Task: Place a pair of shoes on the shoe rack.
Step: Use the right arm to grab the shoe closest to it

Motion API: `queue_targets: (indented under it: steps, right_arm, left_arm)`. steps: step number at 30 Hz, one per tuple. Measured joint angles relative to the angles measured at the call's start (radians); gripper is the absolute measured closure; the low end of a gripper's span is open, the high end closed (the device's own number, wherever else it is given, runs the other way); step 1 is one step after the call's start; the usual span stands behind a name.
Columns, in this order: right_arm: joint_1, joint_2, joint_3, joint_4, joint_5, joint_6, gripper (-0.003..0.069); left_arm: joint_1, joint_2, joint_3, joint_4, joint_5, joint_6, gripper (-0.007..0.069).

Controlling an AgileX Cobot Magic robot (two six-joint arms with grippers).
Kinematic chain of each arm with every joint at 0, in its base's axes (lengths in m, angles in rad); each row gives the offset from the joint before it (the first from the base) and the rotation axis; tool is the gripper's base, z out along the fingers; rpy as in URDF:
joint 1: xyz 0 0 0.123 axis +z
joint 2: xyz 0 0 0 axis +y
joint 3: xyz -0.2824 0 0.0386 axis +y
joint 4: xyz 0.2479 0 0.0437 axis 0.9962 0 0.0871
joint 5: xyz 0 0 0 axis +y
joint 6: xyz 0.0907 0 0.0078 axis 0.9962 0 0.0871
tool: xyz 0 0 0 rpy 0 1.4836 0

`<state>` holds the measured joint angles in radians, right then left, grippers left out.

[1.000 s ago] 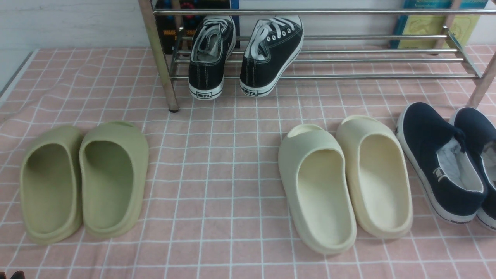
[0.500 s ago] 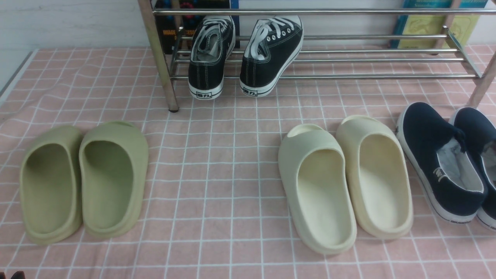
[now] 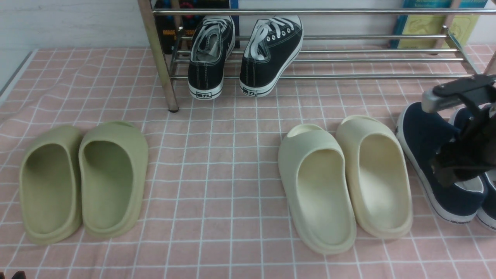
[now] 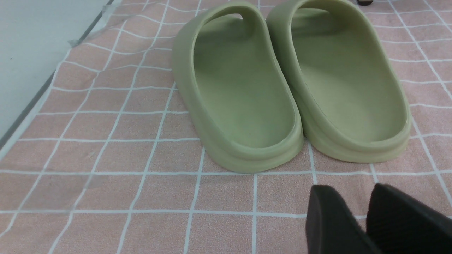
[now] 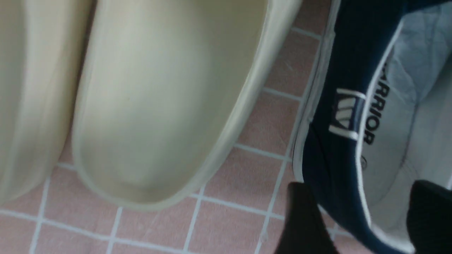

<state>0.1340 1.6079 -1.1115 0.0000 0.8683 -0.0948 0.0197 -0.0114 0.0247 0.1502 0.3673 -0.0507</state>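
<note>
The pair of shoes stands on the pink checked cloth at the far right: one navy slip-on (image 3: 420, 133) and its mate (image 3: 471, 118) at the frame's edge. My right gripper (image 3: 459, 170) is open and straddles the nearer shoe's side wall (image 5: 339, 63). One finger (image 5: 300, 218) is outside by the white sole, the other (image 5: 430, 211) is over the pale lining. The shoe rack (image 3: 348, 76) of silver tubes stands at the back. My left gripper (image 4: 349, 190) hovers low over the cloth with a narrow gap between its tips and nothing between them.
Two black lace-up sneakers (image 3: 211, 54) (image 3: 271, 54) lean on the rack's lower bars at its left end. Cream slides (image 3: 345, 182) lie just left of the navy shoes, olive slides (image 3: 83, 178) at the left. The cloth's edge (image 3: 15, 77) runs along the far left.
My right arm has come into the front view from the right and now hangs over the nearer navy shoe. None of the shoes has shifted.
</note>
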Motion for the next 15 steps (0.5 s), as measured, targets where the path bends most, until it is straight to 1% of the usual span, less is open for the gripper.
queue_targets:
  steps: [2, 4, 5, 6, 7, 8, 9, 10, 11, 12, 13, 15]
  right_arm:
    - [0.0, 0.057, 0.0, -0.009, -0.031, 0.0, 0.0211]
    - [0.0, 0.096, 0.0, -0.009, -0.057, 0.0, 0.023]
    - [0.0, 0.125, 0.0, -0.009, -0.072, 0.0, 0.0272]
    - [0.0, 0.132, 0.0, -0.009, -0.073, 0.0, 0.028]
    - [0.0, 0.154, 0.0, -0.01, -0.084, 0.0, 0.0384]
    - [0.0, 0.159, 0.0, -0.012, -0.087, 0.0, 0.0435]
    - [0.0, 0.159, -0.001, -0.019, -0.089, 0.0, 0.0505]
    - [0.0, 0.156, -0.005, -0.019, -0.089, 0.002, 0.0547]
    - [0.0, 0.149, -0.008, -0.017, -0.086, 0.003, 0.0603]
    - [0.001, 0.141, -0.015, -0.015, -0.075, 0.003, 0.0632]
    - [0.001, 0.138, -0.016, -0.015, -0.067, 0.003, 0.0638]
    - [0.002, 0.096, -0.049, -0.01, 0.012, 0.003, 0.064]
  left_arm:
    - [0.0, 0.0, 0.0, 0.0, 0.0, 0.0, 0.0424]
    - [0.0, 0.0, 0.0, 0.0, 0.0, 0.0, 0.0424]
    - [0.0, 0.0, 0.0, 0.0, 0.0, 0.0, 0.0424]
    - [0.0, 0.0, 0.0, 0.0, 0.0, 0.0, 0.0424]
    - [0.0, 0.0, 0.0, 0.0, 0.0, 0.0, 0.0422]
    - [0.0, 0.0, 0.0, 0.0, 0.0, 0.0, 0.0422]
    - [0.0, 0.0, 0.0, 0.0, 0.0, 0.0, 0.0421]
    - [0.0, 0.0, 0.0, 0.0, 0.0, 0.0, 0.0419]
    - [0.0, 0.0, 0.0, 0.0, 0.0, 0.0, 0.0417]
    - [0.0, 0.0, 0.0, 0.0, 0.0, 0.0, 0.0416]
    - [0.0, 0.0, 0.0, 0.0, 0.0, 0.0, 0.0415]
    - [0.0, 0.0, 0.0, 0.0, 0.0, 0.0, 0.0412]
